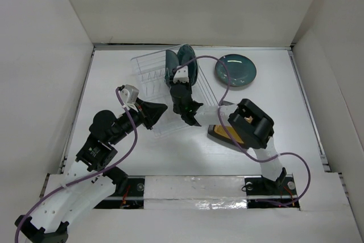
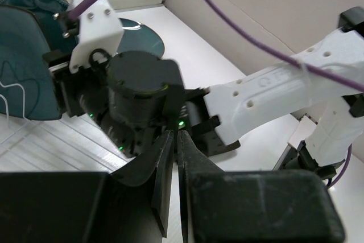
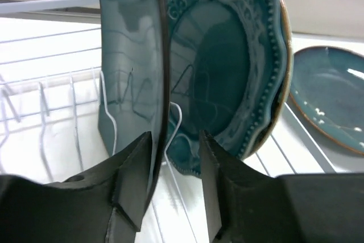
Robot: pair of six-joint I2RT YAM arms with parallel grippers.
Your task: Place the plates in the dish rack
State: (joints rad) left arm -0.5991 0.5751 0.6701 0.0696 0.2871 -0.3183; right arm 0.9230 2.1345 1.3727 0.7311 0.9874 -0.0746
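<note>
The dish rack (image 1: 147,71) lies at the back of the table. Two plates stand upright in it: a teal square plate (image 3: 131,55) and, just to its right, a teal scalloped round plate (image 3: 227,66). My right gripper (image 3: 175,135) is open, its fingers astride the square plate's near edge; the edge sits close to the left finger, with a gap to the right one. A dark teal round plate (image 1: 235,71) lies flat to the right of the rack. A black-rimmed amber square plate (image 1: 218,135) lies partly under my right arm. My left gripper (image 1: 165,108) is shut and empty by the rack's near left side.
White walls enclose the table on three sides. My right arm's forearm (image 1: 250,124) hangs over the amber plate, and its purple cable (image 1: 222,92) loops above the rack's right edge. The left gripper's fingertips (image 2: 170,136) point at the right wrist's black housing (image 2: 136,95).
</note>
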